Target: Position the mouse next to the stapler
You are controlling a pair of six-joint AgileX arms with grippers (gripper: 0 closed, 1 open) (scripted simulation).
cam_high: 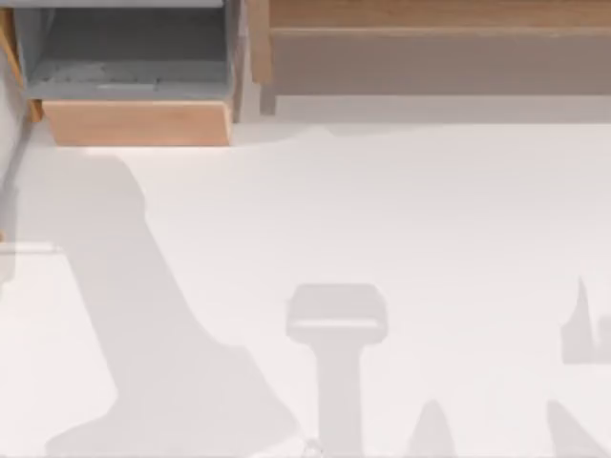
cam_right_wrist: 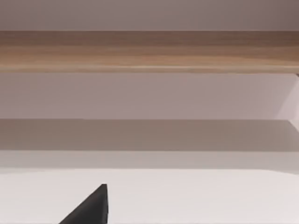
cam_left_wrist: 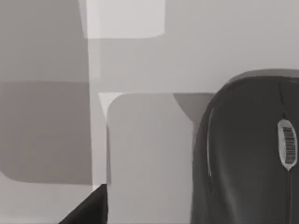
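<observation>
A dark grey mouse (cam_left_wrist: 247, 154) with a striped scroll wheel lies on the white table (cam_left_wrist: 149, 154), close under my left wrist camera. A black piece of my left gripper (cam_left_wrist: 91, 210) shows beside it, apart from the mouse, with bare table between them. A black piece of my right gripper (cam_right_wrist: 91, 207) hangs over bare white table, facing a wooden shelf (cam_right_wrist: 149, 51). The stapler is out of view.
An open wooden drawer unit (cam_high: 134, 119) with a grey inside stands at the back left. A long wooden shelf (cam_high: 430, 48) runs along the back right. Grey shadows of the arms fall across the white tabletop (cam_high: 430, 219) toward its front edge.
</observation>
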